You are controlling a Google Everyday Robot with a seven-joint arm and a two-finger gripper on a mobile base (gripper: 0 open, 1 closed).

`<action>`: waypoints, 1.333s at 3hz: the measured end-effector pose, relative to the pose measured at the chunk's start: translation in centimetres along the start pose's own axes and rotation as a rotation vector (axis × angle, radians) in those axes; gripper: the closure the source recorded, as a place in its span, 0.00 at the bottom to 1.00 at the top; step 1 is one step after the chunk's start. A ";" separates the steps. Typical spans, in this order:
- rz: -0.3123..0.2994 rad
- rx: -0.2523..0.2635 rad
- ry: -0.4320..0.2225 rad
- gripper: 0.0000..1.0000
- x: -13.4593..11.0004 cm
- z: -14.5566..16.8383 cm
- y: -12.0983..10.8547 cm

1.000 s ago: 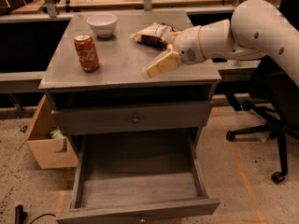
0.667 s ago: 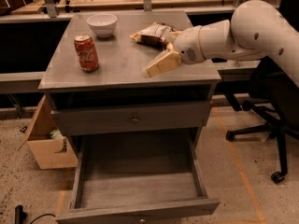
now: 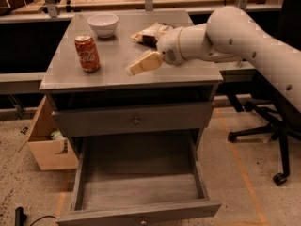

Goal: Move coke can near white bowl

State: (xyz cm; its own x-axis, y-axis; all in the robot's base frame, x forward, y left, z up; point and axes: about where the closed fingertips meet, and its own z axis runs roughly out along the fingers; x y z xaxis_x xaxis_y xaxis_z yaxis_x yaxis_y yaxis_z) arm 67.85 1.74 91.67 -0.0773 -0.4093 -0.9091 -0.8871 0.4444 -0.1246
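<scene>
Over the front middle of the tabletop [image 3: 117, 74], the tool [image 3: 141, 65] hangs well above the surface, its tan tip pointing left toward the coke can [image 3: 87, 53]. Whether it is released or clenched I cannot tell; it is apart from the can. The white arm [image 3: 230, 32] reaches in from the right. Just behind the wrist lies a tan-and-brown snack bag [image 3: 148, 33]. The coke can stands upright near the tabletop's left front, well left of the tool. The white bowl [image 3: 103, 24] sits behind the can, toward the back edge, apart from it. Below, the lower drawer [image 3: 141, 187] is pulled open. A cardboard box [image 3: 49, 147] sits on the floor at left, an office chair [image 3: 270, 126] at right.
</scene>
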 end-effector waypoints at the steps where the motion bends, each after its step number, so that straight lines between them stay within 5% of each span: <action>1: 0.000 -0.023 -0.043 0.00 -0.7 4.2 -0.9; 4: 0.035 -0.187 -0.190 0.00 -2.8 17.0 -1.5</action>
State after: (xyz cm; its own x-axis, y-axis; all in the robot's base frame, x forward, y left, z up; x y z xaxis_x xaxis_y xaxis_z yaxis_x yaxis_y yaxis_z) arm 77.20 15.78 87.62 -0.0384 -0.2314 -0.9721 -0.9556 0.2930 -0.0320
